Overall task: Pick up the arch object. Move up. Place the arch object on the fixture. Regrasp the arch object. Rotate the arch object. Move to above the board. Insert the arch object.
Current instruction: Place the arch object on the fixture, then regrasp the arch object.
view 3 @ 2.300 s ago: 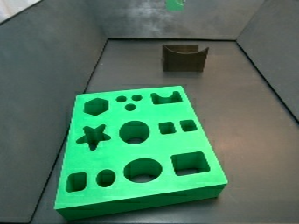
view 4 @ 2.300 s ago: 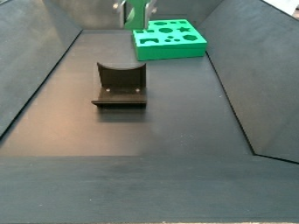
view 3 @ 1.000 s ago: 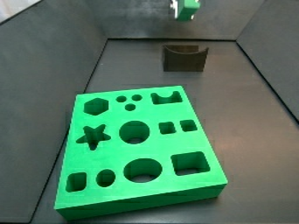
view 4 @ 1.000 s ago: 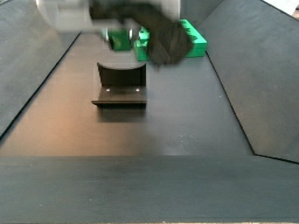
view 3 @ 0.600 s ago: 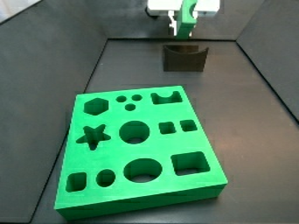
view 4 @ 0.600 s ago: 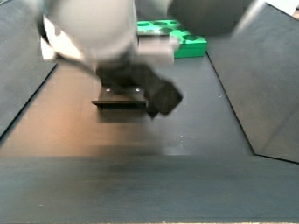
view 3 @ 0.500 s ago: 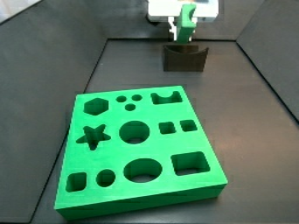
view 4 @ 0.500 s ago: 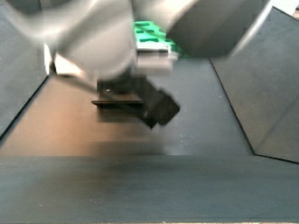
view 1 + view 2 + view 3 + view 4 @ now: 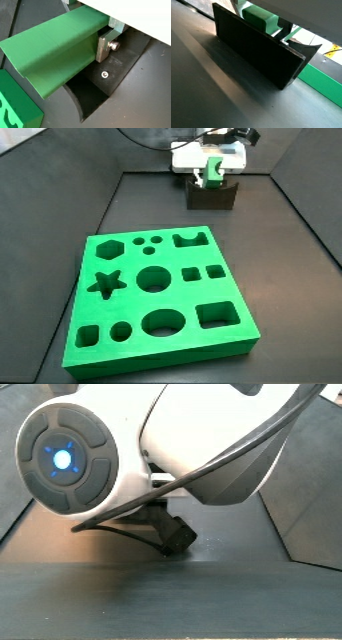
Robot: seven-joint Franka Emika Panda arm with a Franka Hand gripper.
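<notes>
My gripper (image 9: 213,173) clamps the arch (image 9: 57,50) just above the fixture (image 9: 213,196), well behind the board (image 9: 158,298).

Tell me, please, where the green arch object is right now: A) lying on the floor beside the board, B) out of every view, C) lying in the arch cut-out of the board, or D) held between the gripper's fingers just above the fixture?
D: in a side view the gripper holds the arch object right over the fixture, far from the board; a wrist view shows a finger against the piece.
</notes>
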